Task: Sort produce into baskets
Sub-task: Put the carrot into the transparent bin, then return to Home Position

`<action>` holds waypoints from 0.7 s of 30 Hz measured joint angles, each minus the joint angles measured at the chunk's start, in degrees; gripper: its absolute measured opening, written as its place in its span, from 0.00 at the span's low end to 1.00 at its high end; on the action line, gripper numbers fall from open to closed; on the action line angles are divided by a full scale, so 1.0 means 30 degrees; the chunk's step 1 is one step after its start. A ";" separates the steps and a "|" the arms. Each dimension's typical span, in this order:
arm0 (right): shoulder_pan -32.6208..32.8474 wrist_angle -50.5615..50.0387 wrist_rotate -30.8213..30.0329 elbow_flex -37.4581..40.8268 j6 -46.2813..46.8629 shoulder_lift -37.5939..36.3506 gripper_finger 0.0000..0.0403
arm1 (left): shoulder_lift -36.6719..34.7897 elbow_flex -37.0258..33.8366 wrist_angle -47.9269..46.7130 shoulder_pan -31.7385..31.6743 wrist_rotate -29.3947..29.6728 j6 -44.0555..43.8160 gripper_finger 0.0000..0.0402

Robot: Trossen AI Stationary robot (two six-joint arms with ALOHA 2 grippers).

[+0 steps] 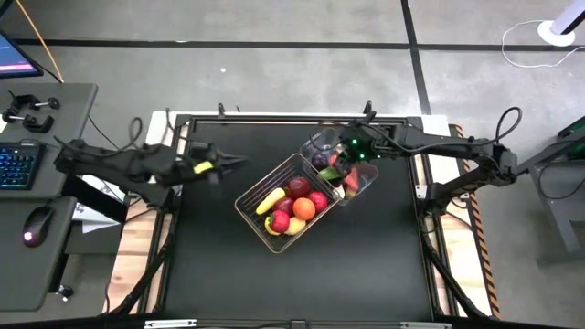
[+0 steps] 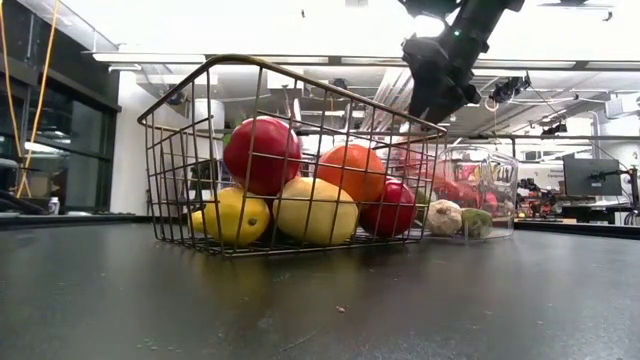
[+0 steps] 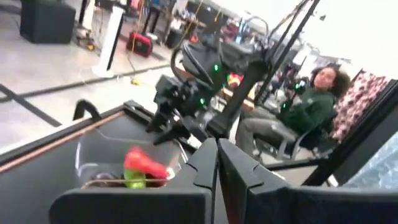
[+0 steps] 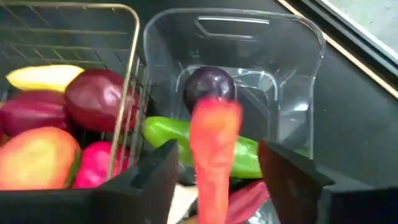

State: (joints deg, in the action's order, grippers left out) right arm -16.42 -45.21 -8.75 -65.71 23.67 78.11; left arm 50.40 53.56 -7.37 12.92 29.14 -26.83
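A square wire basket in mid-table holds red apples, an orange, lemons and a banana. Touching its far right side, the clear tub holds a purple onion, a green cucumber and a garlic. My right gripper hangs open over the tub. An orange carrot stands between its fingers, with a gap on either side. My left gripper is shut and empty, left of the basket, above the table.
The table's black top lies bare toward its near edge and its left side. A keyboard and a mouse sit on a side desk at the left. A person sits beyond the table's right side.
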 joint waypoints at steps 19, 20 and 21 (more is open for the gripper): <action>0.1716 -0.1795 0.0416 -0.2461 -0.0069 -0.2005 0.65 | -0.6162 -0.1607 -0.3841 -0.2475 -0.1029 0.5188 0.00; 0.1918 -0.2514 0.0418 -0.2510 -0.0490 -0.2022 0.63 | -0.6649 -0.2319 -0.3361 -0.2780 -0.1501 0.5181 0.00; 0.2110 -0.3278 0.0426 -0.2521 -0.1073 -0.2025 0.62 | -0.7209 -0.3158 -0.2608 -0.3059 -0.2033 0.5079 0.00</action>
State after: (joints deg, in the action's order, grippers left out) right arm -10.09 -55.04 -7.48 -73.28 20.45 72.03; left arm 28.77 44.09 -15.19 3.74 23.05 -11.59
